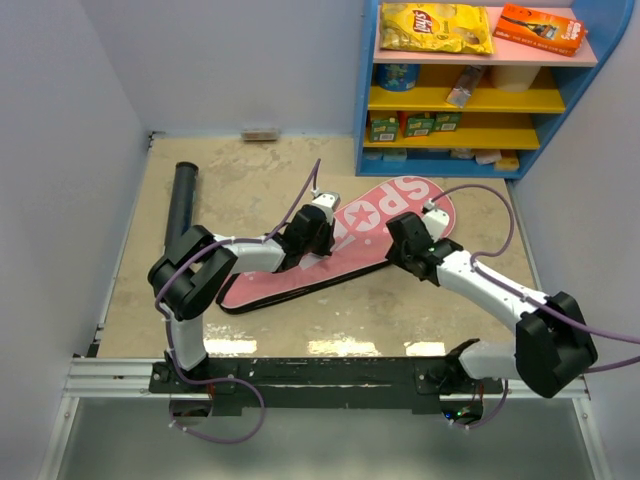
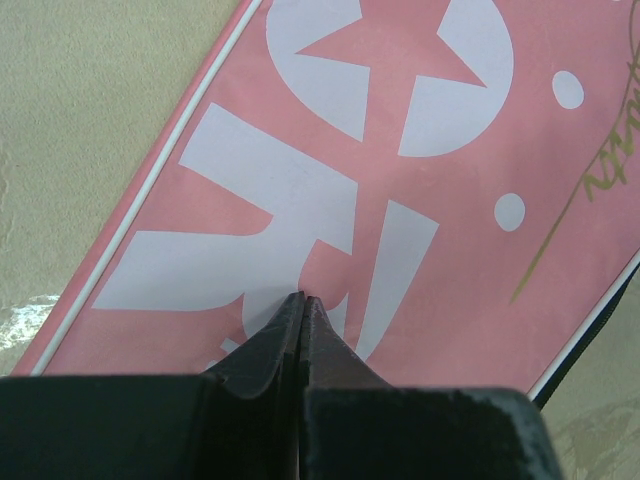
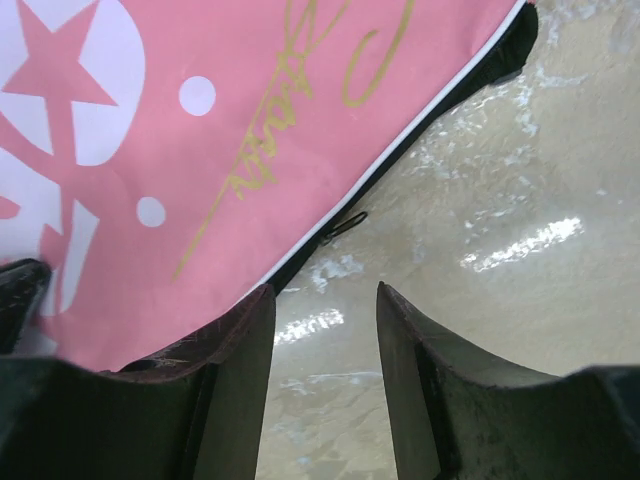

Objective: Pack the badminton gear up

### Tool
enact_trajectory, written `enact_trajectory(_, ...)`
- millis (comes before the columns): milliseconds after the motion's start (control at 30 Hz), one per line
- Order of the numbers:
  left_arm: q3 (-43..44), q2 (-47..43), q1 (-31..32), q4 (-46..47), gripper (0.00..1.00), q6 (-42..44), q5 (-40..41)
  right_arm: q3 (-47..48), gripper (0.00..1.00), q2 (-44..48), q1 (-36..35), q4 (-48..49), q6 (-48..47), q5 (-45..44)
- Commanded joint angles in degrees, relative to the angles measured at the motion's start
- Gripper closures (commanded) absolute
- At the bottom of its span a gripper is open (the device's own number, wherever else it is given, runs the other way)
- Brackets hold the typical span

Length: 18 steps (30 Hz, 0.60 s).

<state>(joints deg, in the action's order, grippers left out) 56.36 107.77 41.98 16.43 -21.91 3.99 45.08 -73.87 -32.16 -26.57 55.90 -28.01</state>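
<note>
Left pincer (image 2: 303,300): fingers closed tip to tip, pressed on the white lettering of the pink bag (image 1: 365,235); whether fabric is pinched cannot be told. Right pincer (image 3: 325,300): fingers apart, straddling the bag's black-edged rim, holding nothing. The bag lies flat and diagonal on the counter (image 1: 260,170). The black tube (image 1: 182,200) lies apart at the far left.

High rear overview, downward; both wrist views close over the same pink bag (image 1: 375,225).

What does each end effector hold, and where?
Left end effector pinches the pink bag by its lettered face; right end effector is open, holding nothing.
</note>
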Motion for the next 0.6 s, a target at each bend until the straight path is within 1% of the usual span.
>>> enact_trajectory(0, -2.3, 0.4, 0.2, -4.5, 1.0, -0.6, -3.5, -0.8, 0.52, -0.9, 1.7, 2.6, -12.6, -0.5)
enact_trajectory(67, -2.9, -0.1, 0.2, -4.1, 1.0, -0.6, -3.7, -1.5, 0.52, -1.2, 1.8, 5.2, -15.9, 1.8)
enact_trajectory(200, -3.5, -0.8, 0.3, -4.3, 1.0, -0.2, -3.7, -2.5, 0.53, -0.8, 1.9, 12.5, -27.7, 7.3)
enact_trajectory(267, -3.8, -1.1, 0.2, -4.2, 1.0, -0.3, -3.7, -2.3, 0.52, 0.5, 1.9, 13.6, -30.7, 7.8)
enact_trajectory(300, -4.0, -1.2, 0.2, -4.0, 1.0, -0.2, -3.7, -2.1, 0.51, 0.9, 1.9, 14.7, -34.2, 9.2)
enact_trajectory(400, -4.1, -1.3, 0.3, -3.9, 1.0, -0.3, -3.6, -1.2, 0.48, 1.0, 1.9, 14.8, -40.9, 11.4)
enact_trajectory(467, -4.1, -1.3, 0.3, -3.9, 1.0, -0.2, -5.0, 0.2, 0.48, -0.3, 1.9, 12.8, -41.8, 10.1)
enact_trajectory(567, -4.1, -1.4, 0.3, -3.9, 1.0, -0.2, -5.0, 0.7, 0.48, -0.9, 2.0, 13.0, -42.5, 12.5)
